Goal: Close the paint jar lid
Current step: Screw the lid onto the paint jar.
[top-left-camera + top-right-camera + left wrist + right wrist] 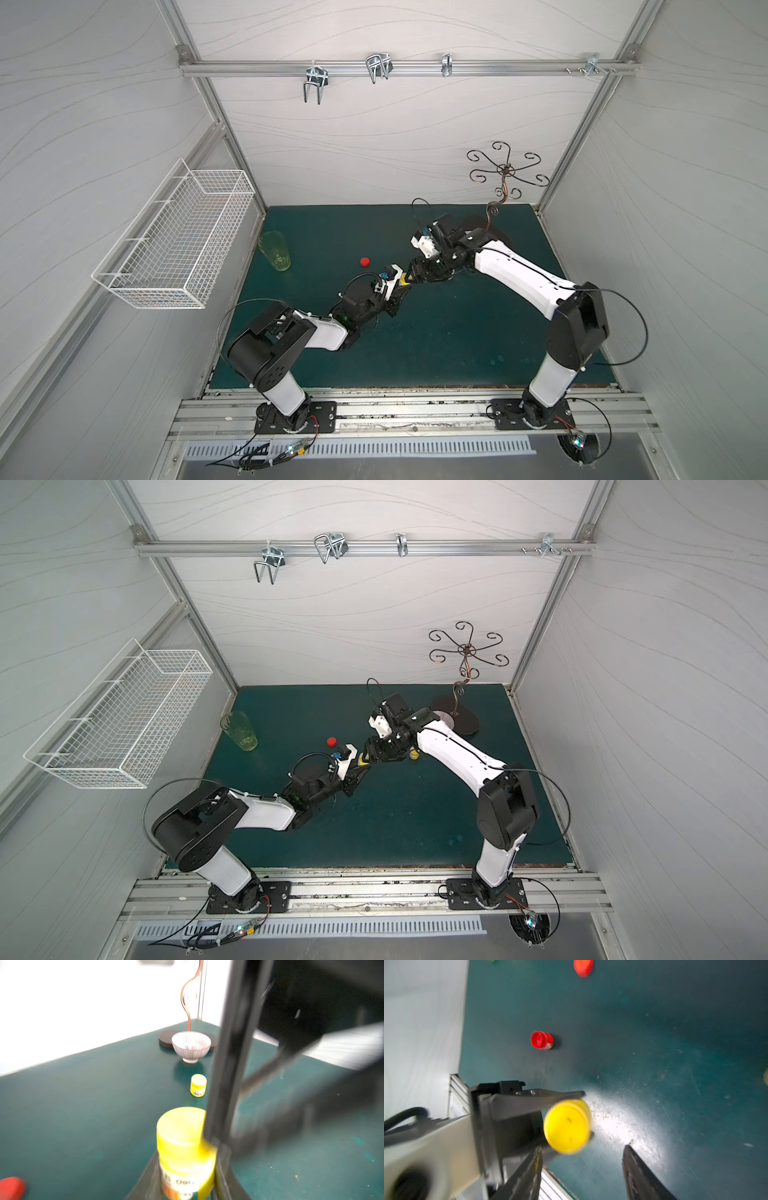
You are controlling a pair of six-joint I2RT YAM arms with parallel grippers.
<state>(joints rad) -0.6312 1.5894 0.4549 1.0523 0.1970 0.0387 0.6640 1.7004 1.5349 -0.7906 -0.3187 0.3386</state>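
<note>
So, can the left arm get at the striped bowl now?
Probably not: the left jaws are shut on the paint jar, and the right arm hangs across the way to the bowl.

In both top views the jar [404,281] shows only as a yellow sliver. In the left wrist view its label is blurred, its base cut off, and a dark finger [228,1053] hides one side of the lid [180,1124]. A red object [11,1187] is cut by that view's edge.
</note>
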